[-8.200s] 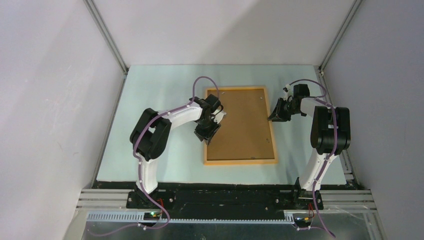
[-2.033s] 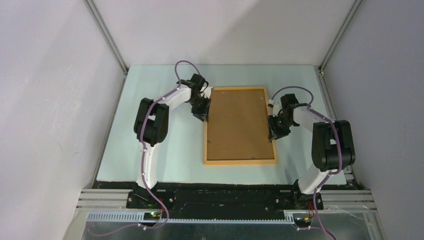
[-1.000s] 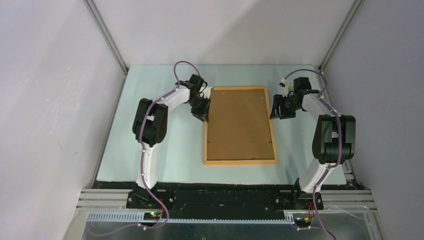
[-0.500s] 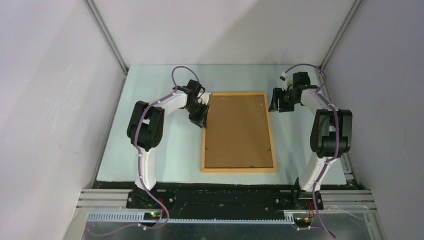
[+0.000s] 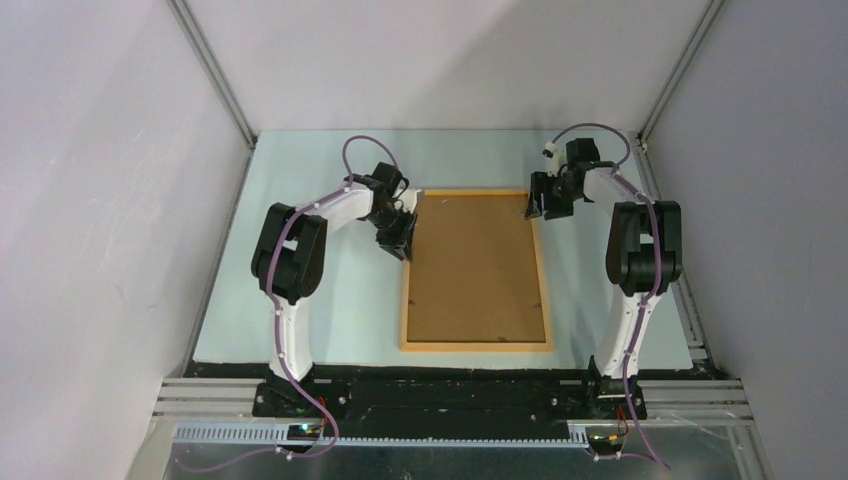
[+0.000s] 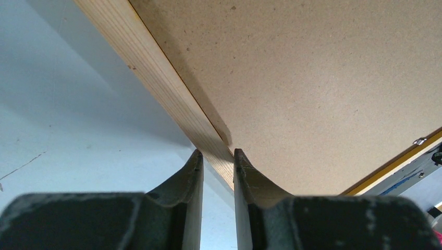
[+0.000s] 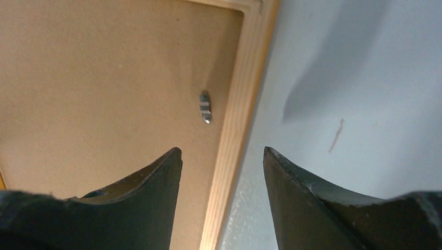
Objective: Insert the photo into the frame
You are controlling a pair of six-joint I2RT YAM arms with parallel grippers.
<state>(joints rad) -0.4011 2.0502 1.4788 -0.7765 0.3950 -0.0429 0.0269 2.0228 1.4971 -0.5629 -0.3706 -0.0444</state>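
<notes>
Two arms tending frame (image 5: 474,346): left gripper (image 6: 215,156) pinching left rail, likely anchoring it; right gripper (image 7: 221,156) hanging spread astride right rail, probably preparing matching hold.

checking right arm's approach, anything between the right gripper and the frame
Nothing visible. The open right gripper straddles the frame at its right rail; a small metal tab on the backing board lies beside, not in the path.
</notes>
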